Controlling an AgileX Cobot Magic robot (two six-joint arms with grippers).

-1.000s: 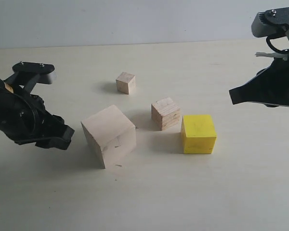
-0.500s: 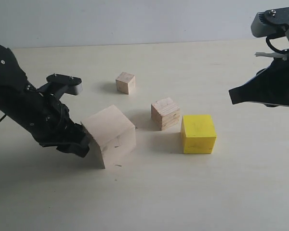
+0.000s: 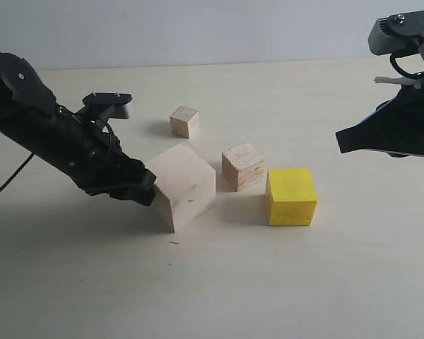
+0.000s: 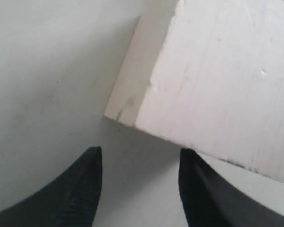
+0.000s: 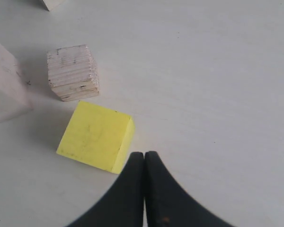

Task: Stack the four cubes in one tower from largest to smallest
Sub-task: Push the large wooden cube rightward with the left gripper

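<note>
Reaching low over the pale bench (image 3: 283,289), the left gripper (image 3: 140,191) sits at the left-hand face of the large pale wooden cube (image 3: 187,182), seemingly touching it. Its jaws are about half open with nothing between them. In the left wrist view the block lies just ahead of the fingertips, turned corner-on to them rather than square. That suggests the arm is positioning or lining up the base block, not clamping it. As the tower's bottom piece it need not be lifted, only set where the others can go on top.

All four cubes rest separately on the bench, so no stacking is done. The bright yellow cube (image 3: 291,195) stands to the right. The darker grained wooden cube (image 3: 243,167) is between it and the large one, just beside both. The smallest pale wooden cube (image 3: 184,121) sits apart, further back. The right gripper (image 3: 343,141) hangs above the bench on the right with its jaws pressed together and empty, likely parked clear.
</note>
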